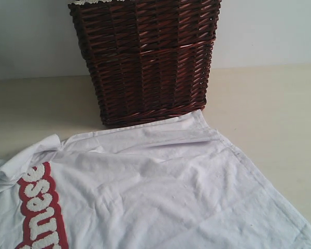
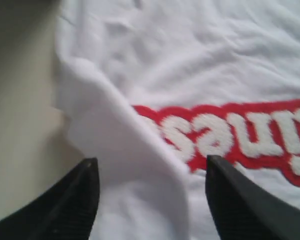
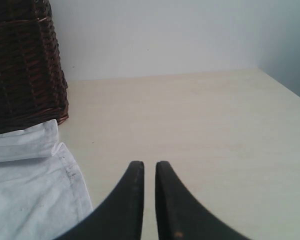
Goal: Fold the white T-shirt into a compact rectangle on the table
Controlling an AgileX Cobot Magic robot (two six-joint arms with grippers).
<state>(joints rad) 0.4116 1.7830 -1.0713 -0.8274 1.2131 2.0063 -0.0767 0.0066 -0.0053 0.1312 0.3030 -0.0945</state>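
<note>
Left side first: my left gripper (image 2: 151,160) is open, fingers spread wide either side of a raised fold (image 2: 115,140) at the edge of the white T-shirt (image 1: 160,192), not yet pinching it; I can't tell if the tips touch the cloth. The red band (image 1: 41,207) with fuzzy white letters runs right next to that fold. The shirt lies spread on the table (image 1: 269,104), mostly flat with soft wrinkles, filling the near left and middle of the exterior view, and its far corner touches the foot of the dark wicker basket (image 1: 145,57). I judge this as an early fold step: the shirt is far from a compact rectangle and this is the grab for the left edge. The next move calls for closing on that fold through all its layers, then lifting and carrying it across toward the middle without dragging the body. On the right the hem lies straight and free. My right gripper (image 3: 149,165) hangs over bare table just beside that hem, fingers almost together with only a slit between, holding nothing; it needs to open before it can help. The tabletop is pale cream, smooth and matte, with bare room to the right. A plain pale wall (image 1: 269,31) stands behind.
</note>
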